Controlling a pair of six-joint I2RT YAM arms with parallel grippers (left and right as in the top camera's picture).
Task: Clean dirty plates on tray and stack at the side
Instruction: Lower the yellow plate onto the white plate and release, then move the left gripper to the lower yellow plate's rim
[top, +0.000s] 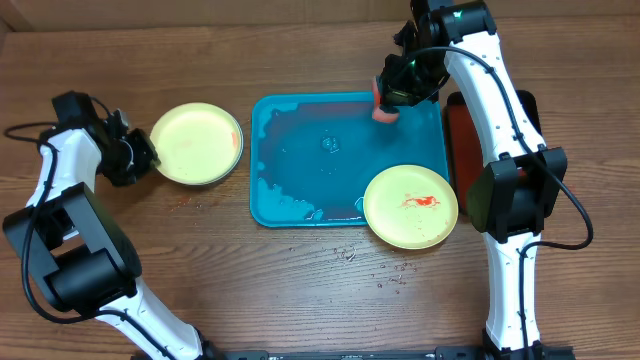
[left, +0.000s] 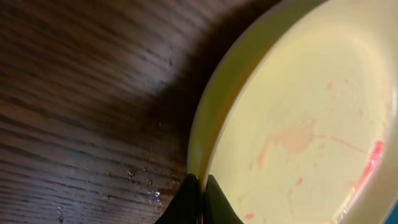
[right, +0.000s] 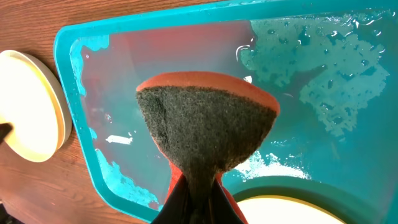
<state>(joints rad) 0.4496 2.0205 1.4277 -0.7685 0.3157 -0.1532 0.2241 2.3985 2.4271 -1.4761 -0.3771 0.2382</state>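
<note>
From above, we see the left gripper (top: 143, 155) at the outer edge of the left plate (top: 197, 143), which it holds by the rim between its fingertips. The tray (top: 300, 150) is past that plate, toward the right arm. The right gripper (top: 388, 100) hangs over the far corner of the tray with a sponge (top: 384, 112) at its tip. The right plate (top: 410, 206), smeared red, sits back toward that arm's base and overlaps the tray's near corner. A red tray (top: 458, 140) lies beside the arm, partly hidden.

In the left wrist view, the gripper's fingers (left: 186, 199) are pinched on the rim of the left plate (left: 298, 124), one outside and one inside. Faint pink streaks (thin, washed-looking) mark the plate ahead of them.

In the right wrist view, the right gripper (right: 196, 202) is clamped on the sponge (right: 205, 124), whose dark scouring face is toward us. The wet tray (right: 323, 143) spreads under and ahead of it. The right plate (right: 292, 208) is close beside the fingers, and the left plate (right: 31, 106) is off past the tray's edge.
</note>
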